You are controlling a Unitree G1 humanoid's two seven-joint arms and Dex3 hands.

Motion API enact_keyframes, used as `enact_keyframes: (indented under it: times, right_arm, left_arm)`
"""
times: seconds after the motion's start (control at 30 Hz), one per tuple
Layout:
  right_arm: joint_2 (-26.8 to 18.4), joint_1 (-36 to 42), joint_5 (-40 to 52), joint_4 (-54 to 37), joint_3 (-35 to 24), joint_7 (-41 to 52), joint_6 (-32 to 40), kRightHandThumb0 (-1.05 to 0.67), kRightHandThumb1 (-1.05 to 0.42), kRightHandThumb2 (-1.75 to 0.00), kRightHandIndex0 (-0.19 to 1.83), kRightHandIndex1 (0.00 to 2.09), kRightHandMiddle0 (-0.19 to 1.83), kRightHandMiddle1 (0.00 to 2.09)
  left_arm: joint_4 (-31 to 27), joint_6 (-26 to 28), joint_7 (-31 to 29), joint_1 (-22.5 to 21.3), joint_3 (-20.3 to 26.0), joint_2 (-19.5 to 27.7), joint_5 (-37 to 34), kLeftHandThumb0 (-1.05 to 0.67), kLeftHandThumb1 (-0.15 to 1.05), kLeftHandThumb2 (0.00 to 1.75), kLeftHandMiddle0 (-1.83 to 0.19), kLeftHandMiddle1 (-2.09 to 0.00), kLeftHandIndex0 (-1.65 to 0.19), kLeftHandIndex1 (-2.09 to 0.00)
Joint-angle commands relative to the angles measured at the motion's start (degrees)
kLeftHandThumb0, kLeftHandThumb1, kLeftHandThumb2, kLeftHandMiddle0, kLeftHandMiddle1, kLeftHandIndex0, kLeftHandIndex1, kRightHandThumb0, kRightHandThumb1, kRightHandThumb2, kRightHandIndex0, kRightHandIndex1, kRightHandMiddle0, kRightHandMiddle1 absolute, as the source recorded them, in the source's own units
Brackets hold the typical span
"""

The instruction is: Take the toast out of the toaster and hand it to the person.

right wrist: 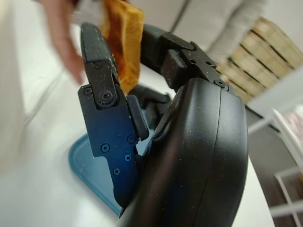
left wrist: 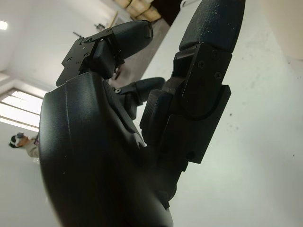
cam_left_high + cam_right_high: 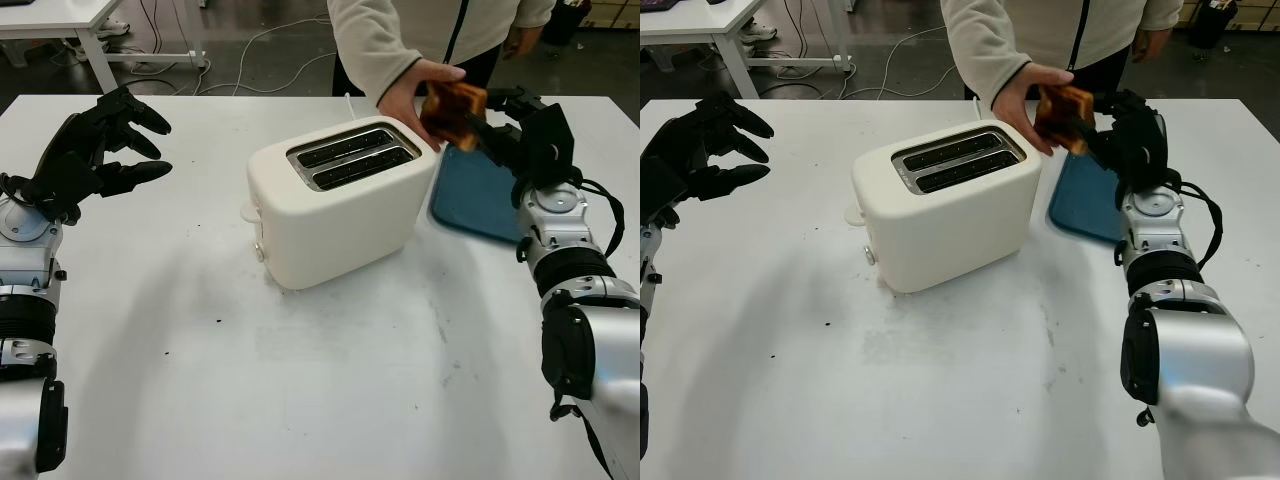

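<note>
1. Left eye view gives you the white table nearest, with small dark crumbs scattered on it.
2. Your left hand hovers open above the table's left side, holding nothing.
3. At mid-table stands the cream toaster, both slots empty.
4. Just right of it lies a blue tray.
5. Farther right, your right hand is letting go of the toast above the tray's far end.
6. A person's hand touches that toast from the far side.
</note>
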Motion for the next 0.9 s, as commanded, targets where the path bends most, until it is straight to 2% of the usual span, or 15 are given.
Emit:
enact_keyframes:
  times: [0.0, 0.3, 0.4, 0.43, 0.5, 0.6, 0.77, 0.87]
  right_arm:
    - [-1.1, 1.1, 0.2, -1.6, 0.2, 1.6, -1.2, -0.89, -0.92, -0.04, 0.0, 0.02, 0.03, 0.01]
    - [-3.2, 3.7, -1.6, -4.8, 1.9, 0.2, -1.8, -1.04, -0.9, -0.02, 0.0, 0.0, 0.0, 0.0]
    - [-2.3, 6.8, 3.2, -7.5, -1.5, 2.5, -4.2, -1.0, -0.88, 0.0, 0.0, 0.0, 0.0, 0.0]
    - [-2.0, 9.1, 2.9, -10.5, -1.8, 0.4, -4.3, -0.94, -0.9, -0.06, 0.01, 0.01, 0.01, 0.01]
    - [-0.2, 14.3, 5.2, -19.1, -3.5, -1.4, -2.0, -0.88, -0.92, -0.28, 0.04, 0.03, 0.04, 0.02]
    - [3.2, 25.2, 8.4, -37.1, -4.4, -1.7, 1.8, -0.7, -0.92, -0.51, 0.01, 0.01, 0.04, 0.02]
    - [9.4, 40.7, 10.6, -61.0, -3.4, -2.8, 5.1, -0.69, -0.92, -0.53, 0.11, 0.07, 0.15, 0.06]
    - [12.3, 46.2, 10.5, -70.0, -1.8, -3.5, 7.3, -0.67, -0.92, -0.55, 0.15, 0.09, 0.18, 0.08]
  left_arm:
    - [0.1, -0.5, 0.7, -0.1, 0.2, 0.1, 0.1, -1.05, 0.9, 0.0, -0.28, -1.48, -0.23, -1.4]
    - [0.0, 0.1, 0.1, 0.2, 0.6, -0.3, -1.2, -1.05, 0.88, 0.0, -0.29, -1.48, -0.24, -1.4]
    - [-1.5, 0.2, -0.1, 1.4, 1.0, -0.5, -1.9, -1.05, 0.88, 0.0, -0.3, -1.47, -0.25, -1.38]
    - [-2.4, -0.4, 0.1, 2.3, 1.3, -0.6, -2.1, -1.05, 0.88, 0.01, -0.3, -1.46, -0.25, -1.38]
    - [-4.2, -0.9, 0.1, 4.3, 2.0, -1.2, -3.2, -1.05, 0.89, 0.01, -0.29, -1.46, -0.25, -1.38]
    - [-8.6, -0.3, 1.0, 8.1, 3.5, -2.3, -4.8, -1.05, 0.89, 0.01, -0.28, -1.44, -0.24, -1.35]
    - [-16.0, 2.2, 2.0, 14.6, 5.3, -5.4, -8.3, -1.05, 0.87, 0.0, -0.27, -1.38, -0.22, -1.31]
    - [-19.6, 2.5, 1.8, 17.7, 5.5, -7.2, -9.4, -1.05, 0.87, 0.0, -0.21, -1.37, -0.17, -1.3]
